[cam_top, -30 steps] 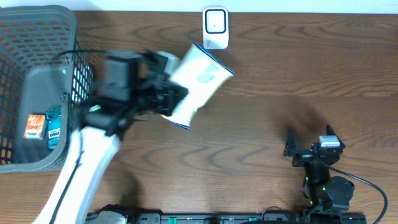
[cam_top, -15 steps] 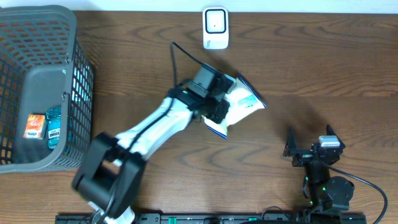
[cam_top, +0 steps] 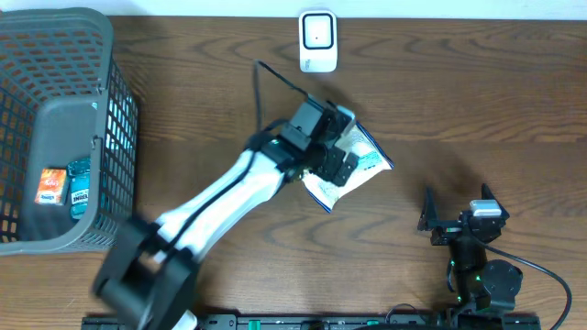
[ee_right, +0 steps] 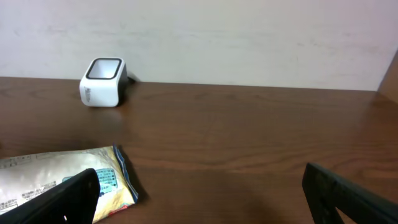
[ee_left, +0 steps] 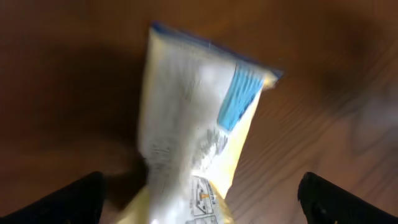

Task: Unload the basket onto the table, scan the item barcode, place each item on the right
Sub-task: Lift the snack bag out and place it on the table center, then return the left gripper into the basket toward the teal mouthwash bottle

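1. The left hand (ee_left: 202, 202) is spread wide: in the left wrist view its two dark fingertips (ee_left: 62, 199) sit at the bottom corners, far apart, and neither presses the pouch.
2. The pouch (cam_top: 369, 158), white with a blue edge and a blue striped patch, shows between those fingertips in the left wrist view, blurred, with its sealed end pointing away from the camera.
3. From overhead, the pouch lies on the brown wooden table (cam_top: 477, 101) near the middle. Its left part is hidden under the left hand and its right corner points toward the right side.
4. In the right wrist view the pouch rests flat on the table at lower left, with a printed label near its blue edge.
5. The white barcode scanner (cam_top: 317, 40) stands at the far edge of the table, well apart from the pouch, which is nearer the robot and a little to the right.
6. The right hand (cam_top: 457, 197) is low on the right side of the table, well apart from the pouch. Its fingers stand wide apart with nothing between them.
7. A grey mesh basket (cam_top: 55, 37) stands at the far left and holds an orange box (cam_top: 50, 185) and a teal box (cam_top: 80, 188) side by side.
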